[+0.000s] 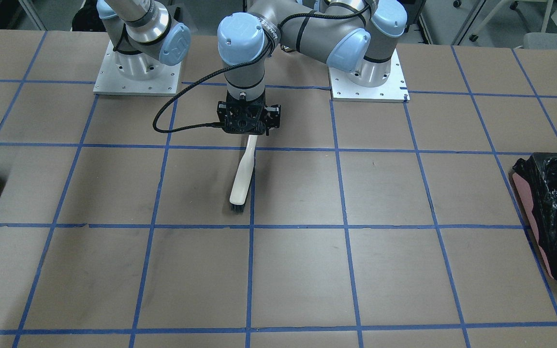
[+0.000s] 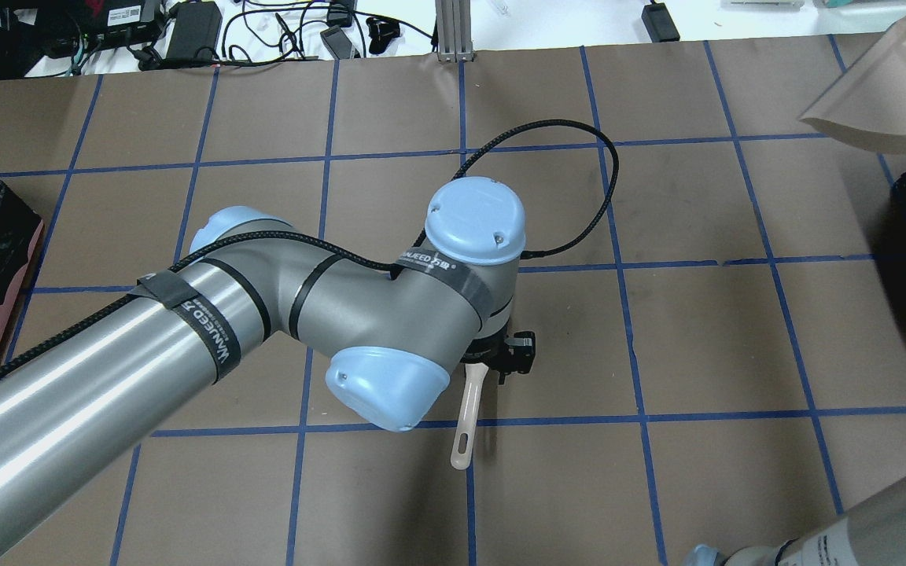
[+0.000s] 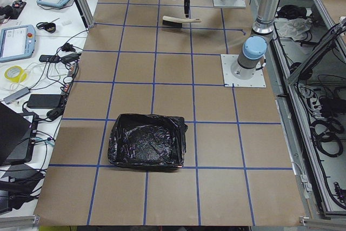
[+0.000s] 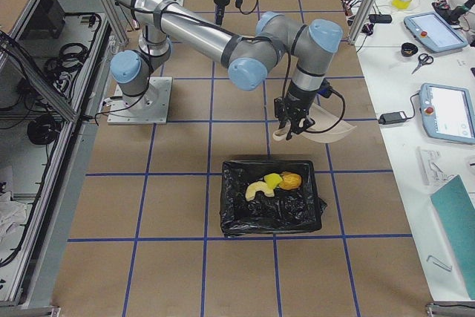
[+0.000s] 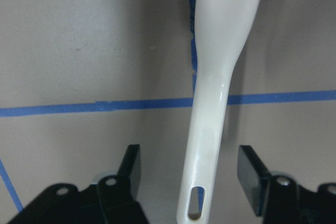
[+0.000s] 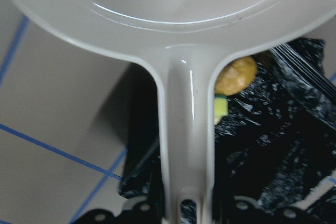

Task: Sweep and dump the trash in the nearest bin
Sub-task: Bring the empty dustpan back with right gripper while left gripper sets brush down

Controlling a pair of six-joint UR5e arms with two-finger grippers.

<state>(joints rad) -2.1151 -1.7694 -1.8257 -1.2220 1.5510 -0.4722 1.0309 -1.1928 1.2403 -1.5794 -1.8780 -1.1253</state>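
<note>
Left gripper [image 5: 191,170] straddles the white brush [image 1: 241,174] handle, jaws wide, untouching; right gripper [image 4: 291,125] clamps the dustpan [image 4: 326,133] near the black-lined bin [image 4: 245,220] holding the trash [image 4: 272,182].

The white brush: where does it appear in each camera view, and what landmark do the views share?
Front-facing: white brush lies at centre.
Overhead: lower centre, only the brush handle showing.
Exterior left: brush at top, far end.
Exterior right: too small to tell.
Left wrist: brush handle fills the centre.
Right wrist: absent; that handle belongs to the dustpan.
Landmark: the blue tape crossing under its handle.
</note>
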